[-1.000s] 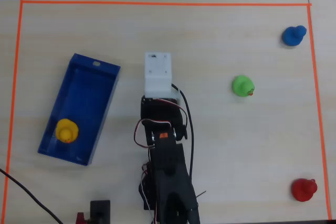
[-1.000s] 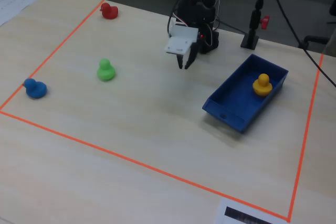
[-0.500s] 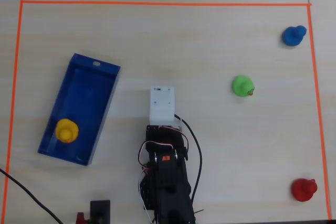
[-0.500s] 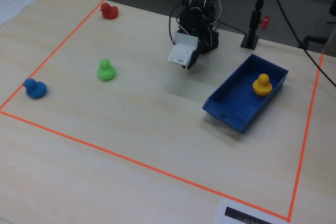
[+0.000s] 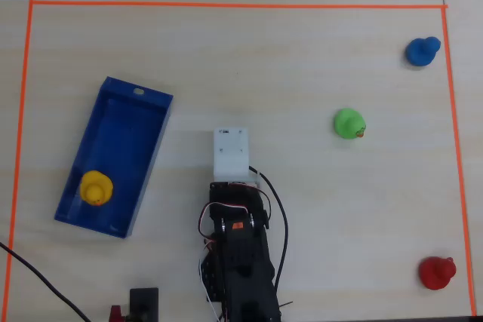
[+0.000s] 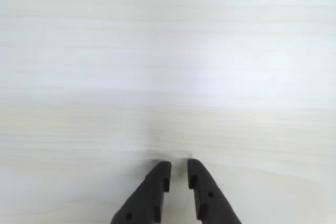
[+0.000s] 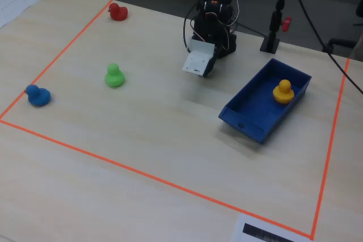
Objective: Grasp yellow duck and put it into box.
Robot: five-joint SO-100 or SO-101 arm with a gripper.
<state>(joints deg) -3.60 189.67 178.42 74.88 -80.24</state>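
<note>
The yellow duck sits upright inside the blue box, at the box's near-left end in the overhead view. It also shows in the fixed view, in the box. My gripper points at bare table in the wrist view. Its two black fingers stand almost together with a narrow gap and nothing between them. The arm is folded back near its base, well to the right of the box, and a white wrist block covers the gripper from above.
A green duck, a blue duck and a red duck stand on the right side of the table. Orange tape frames the work area. Cables and a small black stand lie near the base.
</note>
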